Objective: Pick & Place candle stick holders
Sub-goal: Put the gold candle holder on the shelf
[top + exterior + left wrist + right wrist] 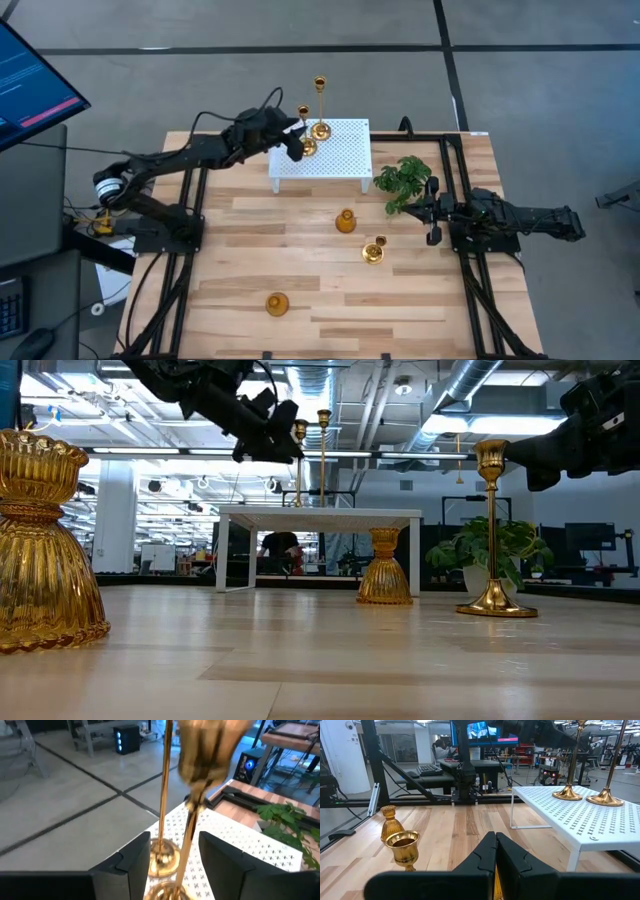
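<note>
Two tall gold candle stick holders stand by their round bases on the white perforated stand [335,160]: a far one [320,128] and a nearer one [306,146]. My left gripper [175,865] is open above the stand, its fingers on either side of the nearer holder's thin stem [189,845] without touching it. On the table stand a short bulbous holder [346,220], a tall holder [373,251] and another short one [277,303]. My right gripper [432,212] is shut and empty at the table's right side.
A green leafy plant [404,181] stands right of the stand, just beside my right gripper. Black frame rails run along the table's left and right sides. The wood between the loose holders and the near edge is bare.
</note>
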